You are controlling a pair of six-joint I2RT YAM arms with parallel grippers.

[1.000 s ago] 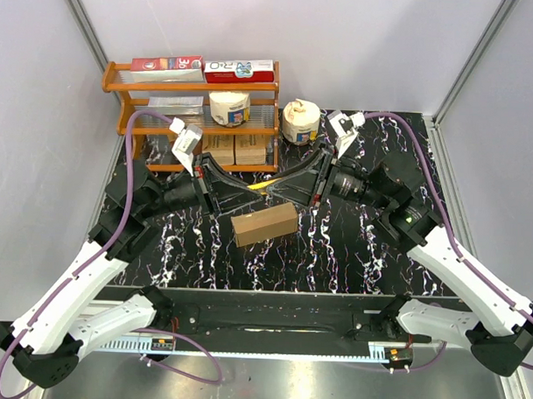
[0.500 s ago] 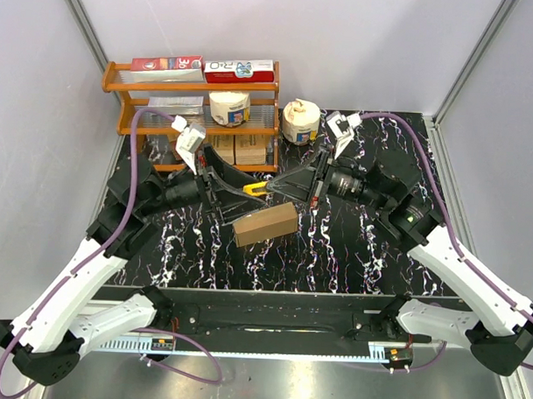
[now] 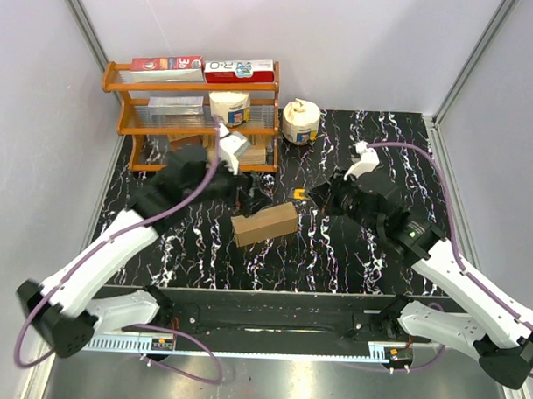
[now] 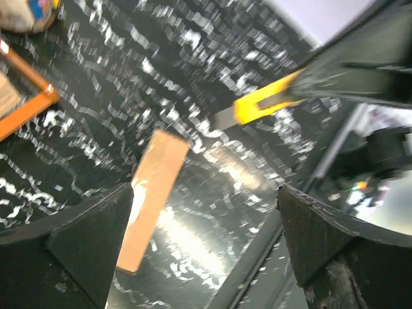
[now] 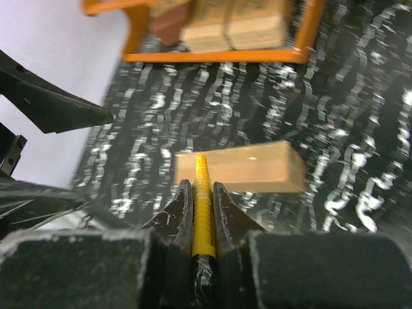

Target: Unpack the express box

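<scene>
The express box, a plain brown oblong carton, lies closed on the black marbled table; it also shows as the express box and the express box. My right gripper is shut on a yellow box cutter, which points at the carton from just behind it. In the right wrist view the cutter is pinched in the right gripper, its tip over the box's left end. My left gripper hovers open and empty behind the box's left end; in the left wrist view the left gripper sees the cutter ahead.
An orange shelf stands at the back left with red-and-white cartons, a white tub and small brown boxes. A white jar sits on the table beside it. Grey walls close in both sides.
The left gripper opened and let go of the box cutter, then turned down toward the box. The right gripper shut on the cutter and drew it slightly right.
</scene>
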